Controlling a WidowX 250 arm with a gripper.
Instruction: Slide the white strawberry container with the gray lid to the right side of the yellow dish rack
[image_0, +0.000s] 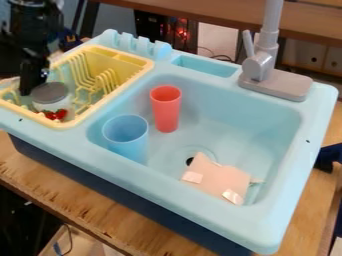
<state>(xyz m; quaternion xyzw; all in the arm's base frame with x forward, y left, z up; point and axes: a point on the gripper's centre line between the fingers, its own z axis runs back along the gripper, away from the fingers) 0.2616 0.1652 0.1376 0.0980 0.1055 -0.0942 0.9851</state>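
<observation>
Yellow plastic forms the dish rack (144, 63) set into the left part of the light-blue toy sink (280, 220), and at its left end hangs the black gripper (33, 89), close beside the grey lid of a small jar (53, 103). Whether the gripper is spread, pressed together or pinching the jar cannot be told from this view. The jar is upright in the rack, near its front rim, with red strawberry shapes low on its side; the rack's upright prongs rise just beyond it. Across the divider, the basin (230, 117) holds a blue cup (126, 142) by its left wall and a red cup (166, 111) farther back, both with their mouths up and a narrow gap between them. Toward the front right of the basin lies a flat, pale pink piece (217, 178) with lighter patches, one corner beside the dark drain hole (190, 161). Open room runs from the red cup to the basin's right wall, behind the pink piece. Along the back edge stand a grey faucet (262, 62) and a shallow recessed tray (205, 65), while the sink's front edge overhangs its dark-blue base (127, 200) on a wooden table (73, 207).
</observation>
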